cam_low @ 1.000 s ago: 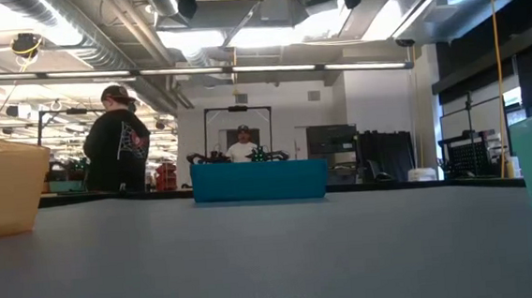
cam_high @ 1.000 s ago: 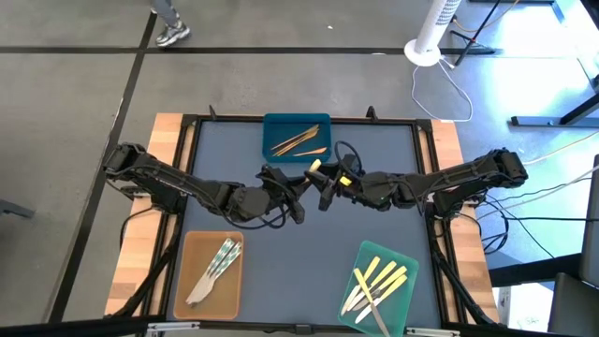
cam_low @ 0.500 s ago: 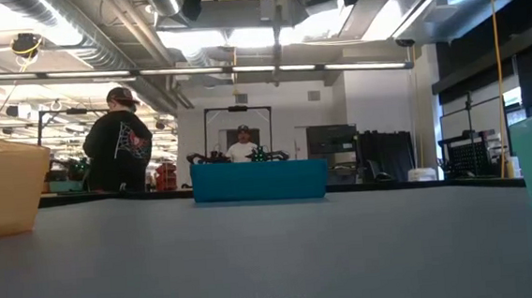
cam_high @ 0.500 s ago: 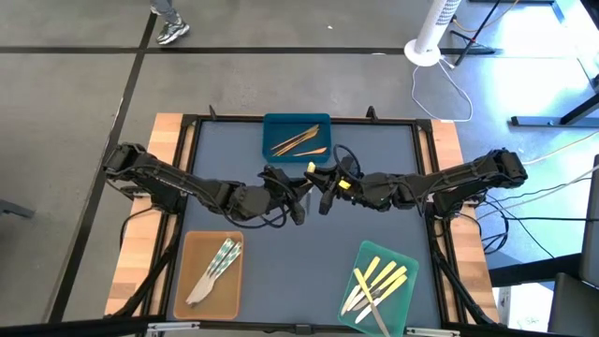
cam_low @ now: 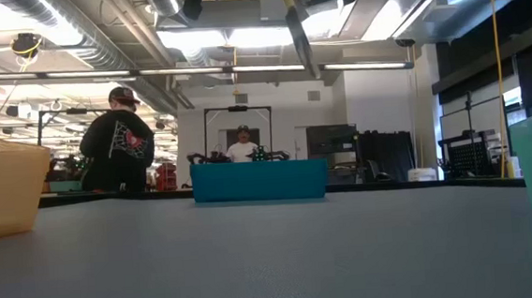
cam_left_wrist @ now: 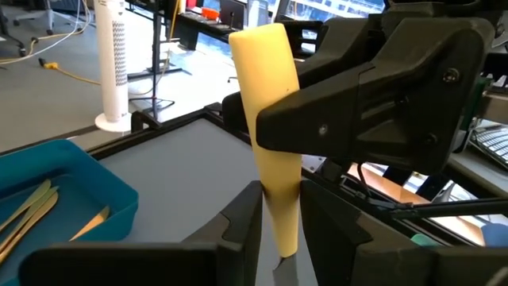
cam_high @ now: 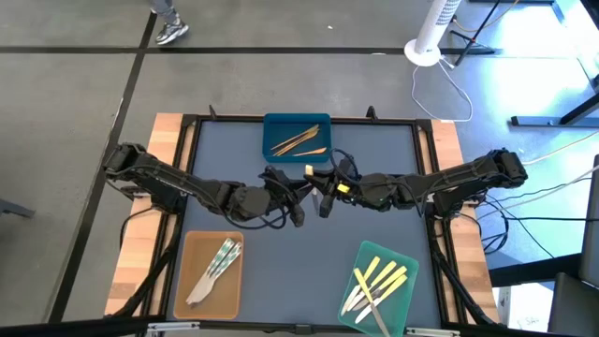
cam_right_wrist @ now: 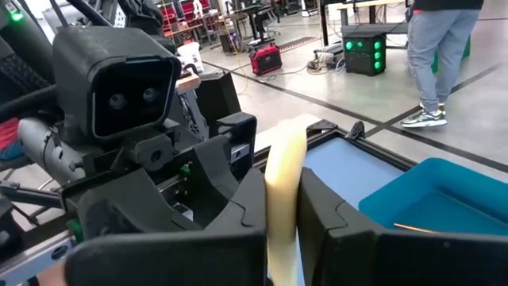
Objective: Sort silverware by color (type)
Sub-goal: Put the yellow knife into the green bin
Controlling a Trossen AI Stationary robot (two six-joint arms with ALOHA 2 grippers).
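A pale yellow utensil [cam_left_wrist: 274,119] stands high above the table's middle, its wide end [cam_left_wrist: 258,48] up; it also shows in the high view [cam_high: 312,169]. My right gripper [cam_right_wrist: 284,230] comes from the table's right and is shut on it. My left gripper [cam_left_wrist: 279,238] comes from the left. It is open, with a finger close on either side of the utensil's lower part. The utensil's lower end [cam_low: 300,39] hangs slanted in the low view. My right gripper pinches the utensil's shaft [cam_right_wrist: 284,191] near its middle between its two fingers. The fingers come about level from the table's right and lie across the utensil. The utensil is lifted clear of the table, roughly upright and somewhat slanted.
A blue tray [cam_high: 318,120] at the far middle holds brown utensils. A tan tray [cam_high: 192,257] at the near left holds silvery ones. A green tray [cam_high: 404,257] at the near right holds mostly yellow ones. People stand in the room beyond the table.
In the high view my right gripper's fingers have drawn together around the yellow utensil. In the low view the utensil's lower end has come into sight, then tipped from upright to a slant. Both arms have stayed in place.
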